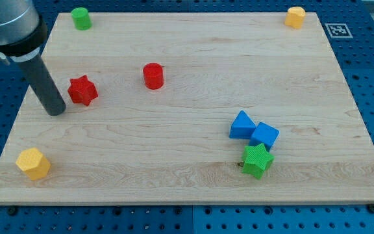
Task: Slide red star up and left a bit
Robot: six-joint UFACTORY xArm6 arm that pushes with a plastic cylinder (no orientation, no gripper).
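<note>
The red star [82, 90] lies on the wooden board [193, 117] at the view's left. My tip [56, 110] rests on the board just left of and slightly below the red star, a small gap apart from it. The dark rod rises from the tip toward the view's top left. A red cylinder [153, 75] stands to the right of the star.
A green cylinder [80, 18] sits at the top left corner, a yellow block [295, 17] at the top right, a yellow hexagonal block [32, 162] at the bottom left. A blue triangular block [241, 125], a blue cube [264, 135] and a green star [257, 160] cluster at lower right.
</note>
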